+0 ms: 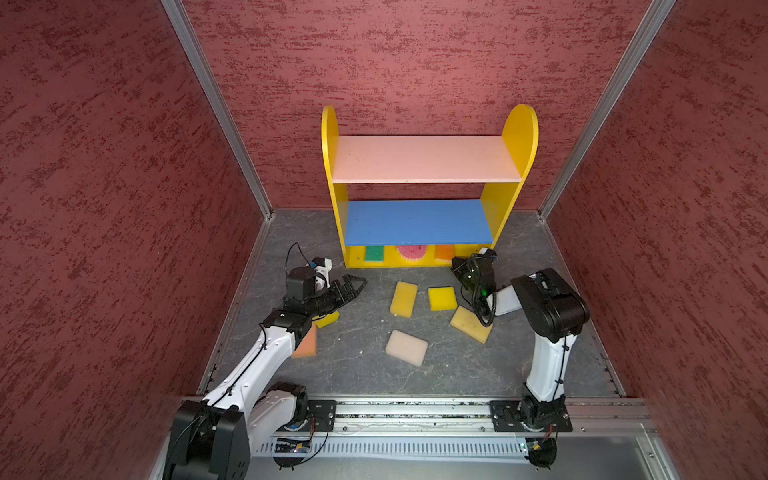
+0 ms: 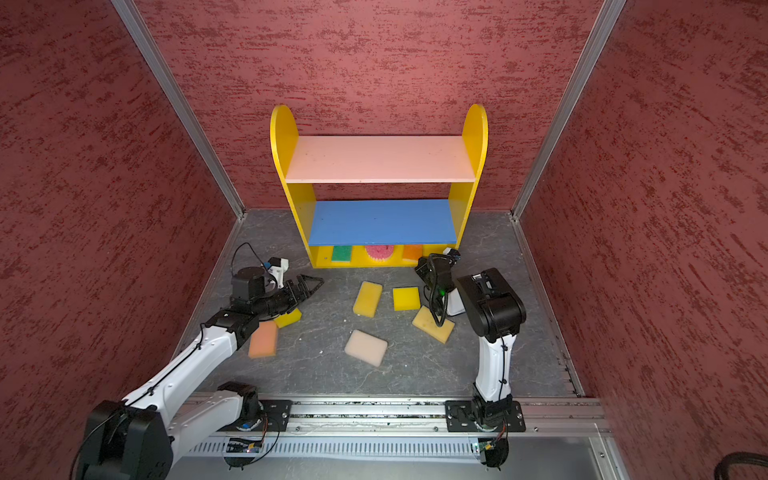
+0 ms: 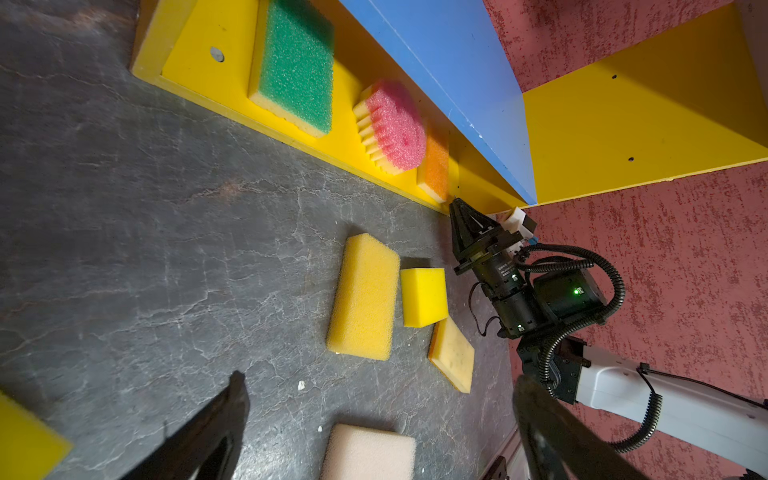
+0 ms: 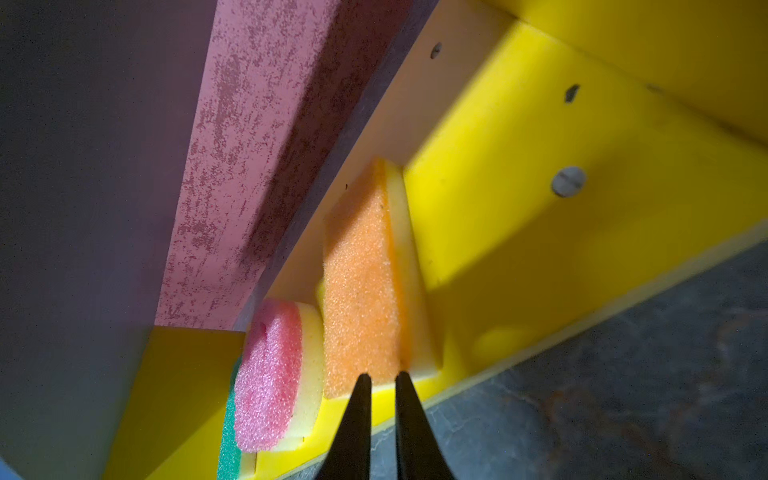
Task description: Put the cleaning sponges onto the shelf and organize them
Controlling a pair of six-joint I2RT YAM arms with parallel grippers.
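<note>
At twelve o'clock on the worktop (image 1: 357, 374) stands the shelf (image 1: 519, 137). It holds three sponges, all on its yellow bottom board (image 3: 195, 62). A green sponge (image 1: 374, 253) sits toward the nine o'clock end and a round pink sponge (image 1: 411, 254) in the middle. An orange sponge (image 1: 444, 252) lies toward three o'clock, just beside the round one. The blue board (image 1: 415, 222) and the pink board (image 1: 424, 158) carry nothing.

The right gripper (image 4: 382, 375) has its tips at the orange sponge's near edge. Its jaws are almost together, with a thin slit between; whether they pinch the foam I cannot tell. If the foam clings when that gripper backs out, the sponge could drag over the low front lip onto the worktop, or nudge the round one. The blue board overhangs closely, so lifting before retreating could knock the wrist against it.

The left gripper (image 1: 351, 286) hangs at nine o'clock, jaws wide apart and holding nothing. Its arm lies over a yellow sponge (image 1: 328, 319) and a peach-orange sponge (image 1: 305, 345); a low sweep could shove both.

Four more lie loose at centre: a golden sponge (image 1: 403, 298), a square yellow block (image 1: 442, 298), a tan sponge (image 1: 471, 324) and a cream sponge (image 1: 406, 347).
</note>
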